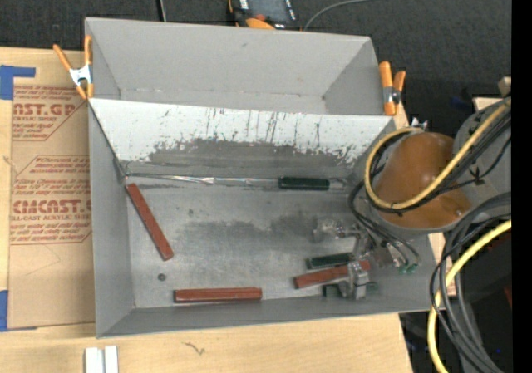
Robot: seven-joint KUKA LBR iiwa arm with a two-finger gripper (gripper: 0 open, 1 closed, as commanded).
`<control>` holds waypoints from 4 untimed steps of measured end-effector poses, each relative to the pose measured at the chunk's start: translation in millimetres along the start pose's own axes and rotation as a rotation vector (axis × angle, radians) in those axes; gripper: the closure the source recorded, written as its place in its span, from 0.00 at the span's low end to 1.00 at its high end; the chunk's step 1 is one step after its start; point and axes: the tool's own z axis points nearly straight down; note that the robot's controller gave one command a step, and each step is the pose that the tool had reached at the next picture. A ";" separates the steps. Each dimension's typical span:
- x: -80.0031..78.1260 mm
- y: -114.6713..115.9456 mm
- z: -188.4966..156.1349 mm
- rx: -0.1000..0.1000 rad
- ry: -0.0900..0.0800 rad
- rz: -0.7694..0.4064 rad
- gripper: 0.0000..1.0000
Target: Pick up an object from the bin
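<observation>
Jaws parted, the gripper (357, 277) straddles a flat red-brown stick (314, 280).

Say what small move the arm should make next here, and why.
Probably a short, careful descent: the gripper hangs in the lower-right corner of the bin, at the end of a short reddish-brown stick, with a dark green piece lying just beside it. I cannot see any thing held yet.

Red stick (314, 280), right end behind the hand (356, 278)
</observation>
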 end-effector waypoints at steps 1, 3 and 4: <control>0.5 -0.5 -1.4 0.000 0.003 0.001 1.00; -12.8 38.7 -219.3 0.001 -0.001 -0.156 1.00; -10.7 36.3 -215.6 -0.001 0.006 -0.151 0.00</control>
